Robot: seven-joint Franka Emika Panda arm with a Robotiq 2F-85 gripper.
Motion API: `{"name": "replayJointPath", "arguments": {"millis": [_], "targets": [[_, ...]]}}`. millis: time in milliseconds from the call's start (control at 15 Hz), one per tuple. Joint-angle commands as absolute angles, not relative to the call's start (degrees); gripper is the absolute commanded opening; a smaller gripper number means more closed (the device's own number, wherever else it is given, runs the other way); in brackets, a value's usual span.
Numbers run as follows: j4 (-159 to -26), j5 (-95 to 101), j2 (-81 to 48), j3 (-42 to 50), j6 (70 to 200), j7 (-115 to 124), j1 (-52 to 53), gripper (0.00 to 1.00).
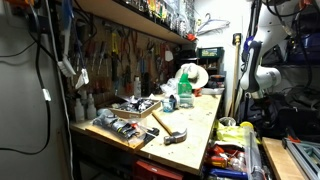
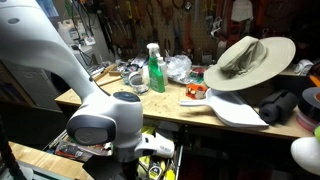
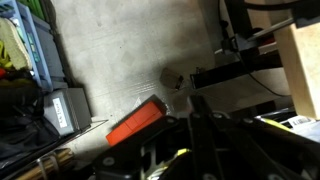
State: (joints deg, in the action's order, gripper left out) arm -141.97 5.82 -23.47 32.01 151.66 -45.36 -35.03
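Note:
In the wrist view my gripper [image 3: 197, 112] is a dark shape at the bottom; its fingers seem to meet in one central bar with nothing between them. It hangs over a grey concrete floor [image 3: 120, 45], off the workbench. Nearest to it is a flat red-orange object [image 3: 135, 122] on the floor, just left of the fingers. The white arm [image 1: 256, 72] stands beside the bench [image 1: 200, 115] and fills the foreground in an exterior view [image 2: 60, 70]. The gripper itself shows in only one exterior view.
The wooden bench holds a green spray bottle [image 2: 153, 70], a wide-brimmed hat [image 2: 250, 58], a white dustpan [image 2: 238, 110], a hammer [image 1: 170, 128] and a tray of tools [image 1: 135, 106]. Tools hang on the wall [image 1: 120, 50]. A grey box [image 3: 65, 108] and a black frame [image 3: 240, 70] are on the floor.

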Motion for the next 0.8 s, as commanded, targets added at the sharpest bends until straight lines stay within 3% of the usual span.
{"name": "replayJointPath", "arguments": {"millis": [0,733], "targets": [[-143.08,9.31,-26.29,29.74,157.26,-44.75,-38.51,0.0],[-142.74,11.04,-26.46,29.03,156.86,-43.5,-38.64,0.0]]}}
